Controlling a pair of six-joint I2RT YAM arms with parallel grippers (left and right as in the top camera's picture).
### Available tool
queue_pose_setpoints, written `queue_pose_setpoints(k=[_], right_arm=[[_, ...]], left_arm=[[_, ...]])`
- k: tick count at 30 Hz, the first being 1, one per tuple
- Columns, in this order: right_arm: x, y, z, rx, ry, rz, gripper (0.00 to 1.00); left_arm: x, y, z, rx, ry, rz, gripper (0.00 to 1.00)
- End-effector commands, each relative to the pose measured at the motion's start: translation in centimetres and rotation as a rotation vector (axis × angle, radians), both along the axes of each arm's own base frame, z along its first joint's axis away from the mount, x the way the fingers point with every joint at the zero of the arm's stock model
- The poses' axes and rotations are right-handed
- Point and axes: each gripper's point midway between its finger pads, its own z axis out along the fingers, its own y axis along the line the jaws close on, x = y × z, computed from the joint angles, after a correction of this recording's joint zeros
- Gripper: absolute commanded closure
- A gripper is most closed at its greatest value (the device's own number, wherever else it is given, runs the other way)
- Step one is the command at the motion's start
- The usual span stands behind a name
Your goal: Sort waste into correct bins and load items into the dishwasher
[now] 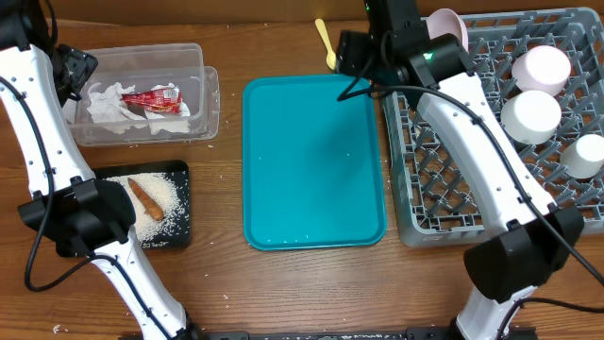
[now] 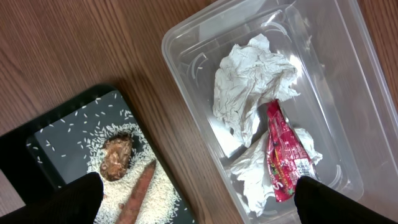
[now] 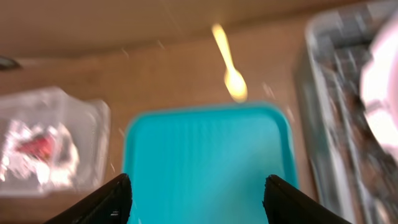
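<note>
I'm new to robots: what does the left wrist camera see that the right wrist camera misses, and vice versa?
Only left wrist: a shallow black rectangular tray holding loose white rice grains, a brown crumbly lump and a brown sausage-like stick. Only right wrist, blurred: a large teal tray, a pale yellow plastic spoon beyond it, and a grey plastic dish rack. Both: the clear plastic rectangular tub holding crumpled white paper napkins and a small red wrapper, on the wooden table.

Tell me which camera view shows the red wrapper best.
The left wrist view: the red wrapper lies large and sharp in the clear tub, among the crumpled napkins. Overhead shows the red wrapper whole but small. The right wrist view gives only a blurred red smear at its left edge.
</note>
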Motion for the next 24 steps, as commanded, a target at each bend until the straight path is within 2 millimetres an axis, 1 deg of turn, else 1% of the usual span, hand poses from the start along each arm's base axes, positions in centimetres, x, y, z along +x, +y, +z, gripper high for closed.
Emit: queue_pose_setpoints(k=[1,4,8,9,12,14,16,20,21,22,23,24], right_arm=[[2.5,1.5,-1.1,-0.031,-0.068,0.068,0.30],[4.5,2.1,-1.5,-0.035,-0.131,0.084,0.29],[7.2,3.1,-1.8,-0.064,-0.238,0.121,0.11],[8.0,3.2,-1.9,-0.067,-0.267,0.110,0.09],[9.9,3.4,-2.4,-0.090,-0.337,0.101,0.09],[11.1,3.3,-3.4,-0.102,-0.358,0.072,0.09],[12.1,3.4,-5.0,-0.110,-0.369,0.056,0.09],[14.0,3.0,-9.1,-0.132,-0.368,0.042,0.12],[14.7,2.8,-11.0,-0.137,-0.356,0.038,0.15],[15.0,2.7,-12.3,-0.141,-0.341,0.038,0.17],[15.2,2.6,-13.0,-0.144,-0.332,0.038,0.18],[15.6,2.6,-14.7,-0.145,-0.299,0.051,0.18]], left_arm=[[0.1,-0.2,0.2,0.002,-0.005,-0.008,0.00],[0.1,-0.2,0.2,0.002,-0.005,-0.008,0.00],[0.1,-0.2,0.2,0.002,-0.005,-0.008,0.00],[0.1,-0.2,0.2,0.002,-0.005,-0.008,0.00],[0.1,-0.2,0.2,0.002,-0.005,-0.008,0.00],[0.1,-0.2,0.2,0.002,-0.005,-0.008,0.00],[0.1,-0.2,0.2,0.002,-0.005,-0.008,0.00],[0.1,-0.2,0.2,0.002,-0.005,-0.008,0.00],[0.1,-0.2,0.2,0.002,-0.005,-0.008,0.00],[0.1,-0.2,0.2,0.002,-0.005,-0.008,0.00],[0.1,-0.2,0.2,0.002,-0.005,-0.008,0.00],[0.1,-0.2,0.2,0.002,-0.005,-0.008,0.00]])
